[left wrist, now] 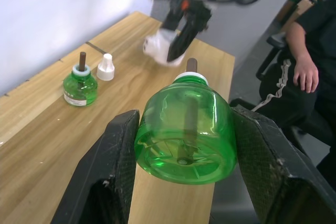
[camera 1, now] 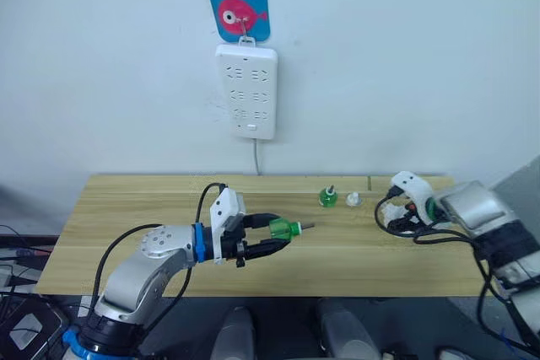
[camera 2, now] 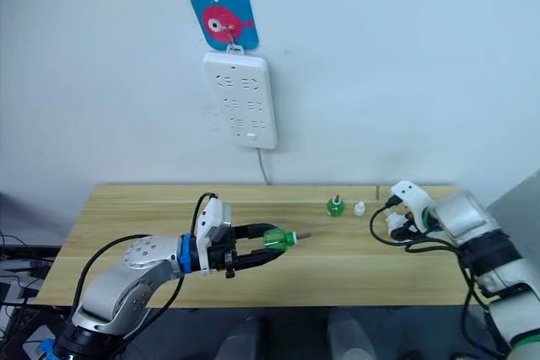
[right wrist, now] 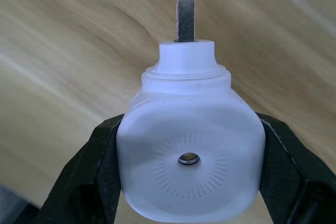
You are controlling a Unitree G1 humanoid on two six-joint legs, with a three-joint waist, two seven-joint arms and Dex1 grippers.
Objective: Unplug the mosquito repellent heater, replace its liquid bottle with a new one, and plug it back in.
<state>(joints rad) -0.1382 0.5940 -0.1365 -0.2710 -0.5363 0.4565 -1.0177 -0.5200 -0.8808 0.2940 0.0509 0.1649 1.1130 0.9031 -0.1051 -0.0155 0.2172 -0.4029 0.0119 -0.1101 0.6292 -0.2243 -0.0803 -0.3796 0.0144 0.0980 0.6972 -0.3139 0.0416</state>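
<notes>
At the right of the head view, the right gripper [right wrist: 189,182] is clamped on the mosquito repellent heater [right wrist: 190,150], held above the table [camera 1: 126,233]. Centre frame, the left gripper [left wrist: 184,177] pinches a green bottle [left wrist: 186,129], wick toward the heater; a second green bottle [camera 1: 327,198] stands between them

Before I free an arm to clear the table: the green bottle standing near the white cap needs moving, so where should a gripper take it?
Grip the green bottle across its round body, coming from above or from the table's front edge. It stands upright with a thin wick on top, too slim to hold, and the white cap sits close on one side, so close the fingers clear of the cap.
</notes>
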